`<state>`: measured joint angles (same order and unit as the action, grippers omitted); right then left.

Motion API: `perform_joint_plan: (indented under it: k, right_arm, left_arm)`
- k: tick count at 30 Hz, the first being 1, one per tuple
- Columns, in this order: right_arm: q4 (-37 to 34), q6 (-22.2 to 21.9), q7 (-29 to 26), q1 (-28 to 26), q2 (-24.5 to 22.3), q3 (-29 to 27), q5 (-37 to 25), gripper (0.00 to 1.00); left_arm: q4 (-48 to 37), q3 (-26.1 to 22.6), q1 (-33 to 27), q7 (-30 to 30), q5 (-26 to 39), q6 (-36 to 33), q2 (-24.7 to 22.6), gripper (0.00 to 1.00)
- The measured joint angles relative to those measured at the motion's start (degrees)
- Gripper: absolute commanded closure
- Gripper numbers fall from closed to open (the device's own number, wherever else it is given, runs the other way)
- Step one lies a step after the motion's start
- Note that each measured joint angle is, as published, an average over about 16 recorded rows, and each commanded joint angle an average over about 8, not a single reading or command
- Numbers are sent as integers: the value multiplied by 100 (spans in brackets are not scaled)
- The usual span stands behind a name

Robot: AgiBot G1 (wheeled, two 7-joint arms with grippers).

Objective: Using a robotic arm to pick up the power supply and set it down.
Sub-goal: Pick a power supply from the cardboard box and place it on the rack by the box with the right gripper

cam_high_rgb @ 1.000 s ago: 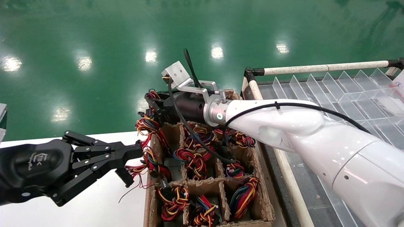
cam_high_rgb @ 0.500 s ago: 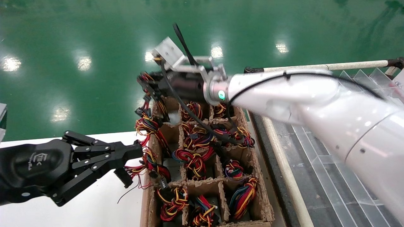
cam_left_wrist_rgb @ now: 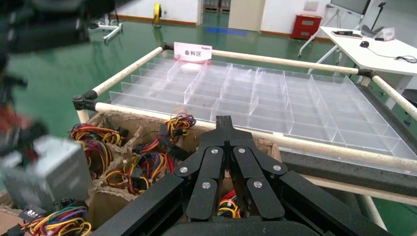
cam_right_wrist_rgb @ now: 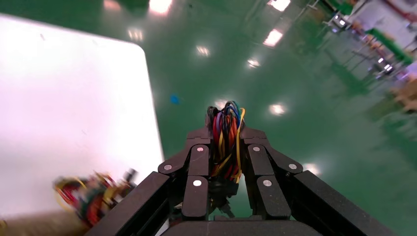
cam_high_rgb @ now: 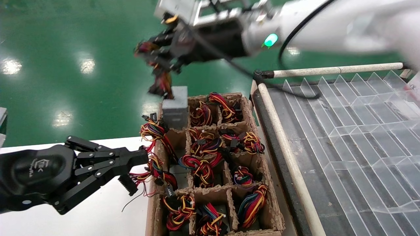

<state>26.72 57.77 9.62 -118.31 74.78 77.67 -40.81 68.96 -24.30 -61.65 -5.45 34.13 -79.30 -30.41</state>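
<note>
The white robotic arm point(cam_high_rgb: 328, 19) reaches in from the top right. Its black right gripper point(cam_high_rgb: 147, 54) is shut on the wire bundle point(cam_right_wrist_rgb: 225, 132) of the power supply. The power supply point(cam_high_rgb: 175, 106), a small grey metal box, hangs below on those wires, its lower end at the rim of the far-left cell of the cardboard box point(cam_high_rgb: 272, 209). It also shows as a grey box point(cam_left_wrist_rgb: 49, 172) in the left wrist view. My left gripper point(cam_high_rgb: 142, 157) is parked low on the left, shut and holding nothing, its tip point(cam_left_wrist_rgb: 224, 120) beside the box's loose wires.
The divided cardboard box holds several bundles of red, yellow and black wires point(cam_high_rgb: 200, 167). A clear partitioned tray point(cam_high_rgb: 361, 131) framed by white rails point(cam_high_rgb: 338, 69) lies to the right. A white table point(cam_high_rgb: 98, 213) is under the left gripper, green floor point(cam_high_rgb: 82, 32) beyond.
The right arm has risen and swung up, pulling the grey power supply by its wires out of the far-left cell. The left gripper has not moved.
</note>
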Motion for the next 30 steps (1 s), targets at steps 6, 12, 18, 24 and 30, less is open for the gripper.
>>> perform_joint_plan:
  k: [6,12,18,24,30]
  right_arm:
    - [-464,475,564,-541,-39,58,-245,100]
    - [-857,808,1037,-983,-103,80,-395,100]
    - [-1218,1066,1465,-1391,-202,117,-540,100]
    - [-1597,1188,1799,-1762,-300,229,-772,100]
    - [-1970,1119,2033,-2019,-351,452,-1141,100]
  left_arm:
    - [0,0,0,0,0,0,0,100]
    - [0,0,0,0,0,0,0,100]
    - [0,0,0,0,0,0,0,100]
    - [0,0,0,0,0,0,0,100]
    - [0,0,0,0,0,0,0,100]
